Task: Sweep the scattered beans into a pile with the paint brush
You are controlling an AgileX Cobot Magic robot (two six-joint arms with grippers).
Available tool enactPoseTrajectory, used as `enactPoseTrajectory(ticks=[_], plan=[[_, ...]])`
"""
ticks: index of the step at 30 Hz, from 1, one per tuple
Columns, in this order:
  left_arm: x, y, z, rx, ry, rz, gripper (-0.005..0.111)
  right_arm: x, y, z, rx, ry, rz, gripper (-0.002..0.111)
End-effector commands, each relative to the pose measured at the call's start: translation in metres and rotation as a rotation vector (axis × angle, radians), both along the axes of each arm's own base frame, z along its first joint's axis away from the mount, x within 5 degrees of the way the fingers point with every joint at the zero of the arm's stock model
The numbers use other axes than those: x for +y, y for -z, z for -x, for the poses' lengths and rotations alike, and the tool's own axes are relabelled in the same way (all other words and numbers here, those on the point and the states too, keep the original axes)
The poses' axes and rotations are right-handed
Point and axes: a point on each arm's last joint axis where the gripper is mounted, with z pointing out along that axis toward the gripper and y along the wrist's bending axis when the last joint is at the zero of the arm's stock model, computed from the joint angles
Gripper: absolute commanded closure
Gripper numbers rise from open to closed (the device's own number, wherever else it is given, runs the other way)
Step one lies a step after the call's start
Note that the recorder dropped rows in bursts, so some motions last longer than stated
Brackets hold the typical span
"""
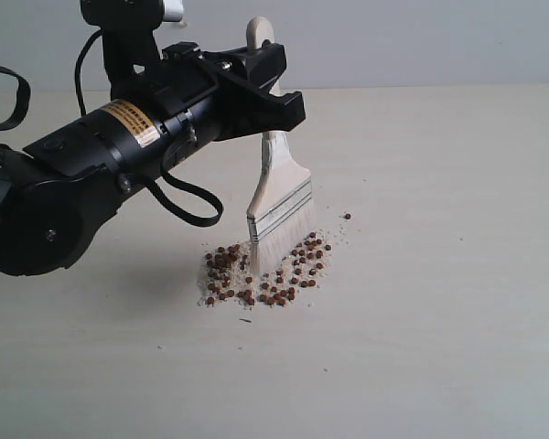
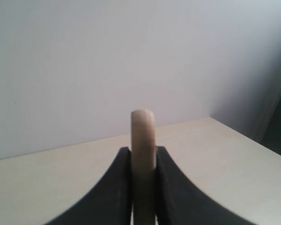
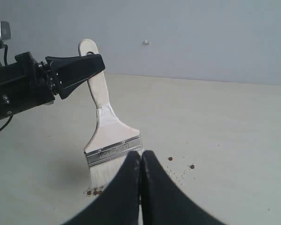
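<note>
- The left gripper (image 1: 273,91), at the upper centre of the exterior view, is clenched on the paint brush (image 1: 278,178). Its black jaws pinch the pale wooden handle just below the rounded end.
- In the left wrist view the same grip shows head-on. The left gripper (image 2: 143,157) squeezes the paint brush (image 2: 143,133) between its two dark fingers.
- The brush stands nearly upright, a little tilted, with its silver ferrule (image 1: 280,209) slanting across the middle of the exterior view.
- The white bristles (image 1: 274,245) point down and reach the pale table (image 1: 439,329), touching it amid the beans.
- The beans (image 1: 261,274), reddish-brown and mixed with whitish crumbs, lie in one loose cluster at the lower centre of the exterior view. One bunch sits left of the bristles, and another sits right of and below them.
- A stray bean (image 1: 347,217) lies apart, up and to the right of the cluster.
- The right gripper (image 3: 141,161) is clenched, its two black fingers pressed flat against each other.
- The right wrist view also takes in the paint brush (image 3: 107,131), the left gripper (image 3: 86,68) on its handle, and a few beans (image 3: 94,191) at the bristle tips.
</note>
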Motion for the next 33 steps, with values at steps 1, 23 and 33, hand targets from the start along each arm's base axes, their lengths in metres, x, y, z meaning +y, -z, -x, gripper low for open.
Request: enactPoseTrajectory(ticks=[1,23,33], plan=[[-0.001,-0.004,0.0,-0.017,-0.003,0.022,0.107,0.0,0.001,0.0,-0.005,-0.003,0.003,0.108],[-0.018,0.019,0.003,0.373,-0.404,0.372,0.107,0.0,0.001,0.0,-0.003,-0.003,0.001,0.108],[-0.066,0.015,0.022,0.336,-0.586,0.268,0.107,0.0,0.001,0.0,-0.005,-0.003,0.003,0.108]])
